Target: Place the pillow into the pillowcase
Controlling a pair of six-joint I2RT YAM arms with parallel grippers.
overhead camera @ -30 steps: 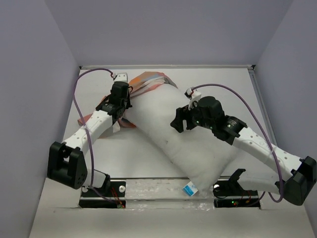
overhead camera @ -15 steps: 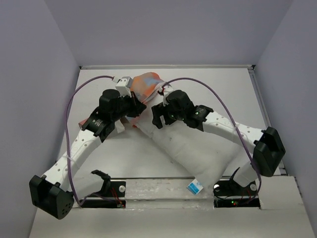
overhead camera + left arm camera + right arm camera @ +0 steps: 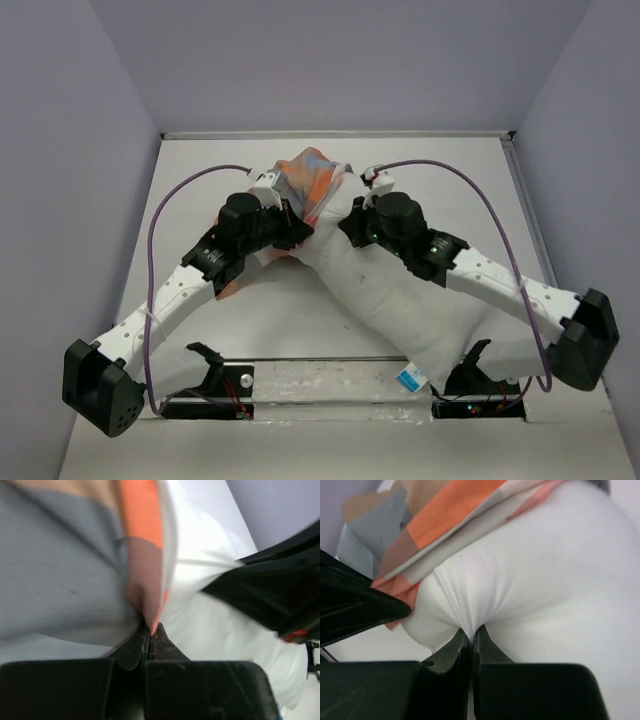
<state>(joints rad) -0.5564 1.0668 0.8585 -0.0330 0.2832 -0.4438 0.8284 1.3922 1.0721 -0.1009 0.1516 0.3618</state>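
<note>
The pillow (image 3: 400, 300) lay slantwise on the surface (image 3: 470, 190), its long body running from the near edge at 5 o'clock up toward 11 o'clock, where its far end met the pillowcase (image 3: 312, 180). A small blue-and-white tag (image 3: 409, 378) showed at its near corner, just beside the right arm's base. The pillowcase sat bunched at the 12 o'clock end of the pillow, draped over that end, with a strip of it trailing toward 8 o'clock under the left arm (image 3: 170, 300).

In the left wrist view, the left jaws were together, clamped on a fold of the pillowcase (image 3: 135, 575) at its orange and brown checks, with the pillow (image 3: 215, 625) pressed close at 3 o'clock of the pinch. In the right wrist view, the right jaws were likewise together, clamped on a puckered ridge of the pillow (image 3: 530, 580), the pillowcase's edge (image 3: 455, 515) lying across the pillow at 11 o'clock.

From above, the two wrists stood near each other on either side of the pillow's far end, the right arm (image 3: 500, 280) reaching over the pillow. A purple cable (image 3: 160, 220) looped from each arm.
</note>
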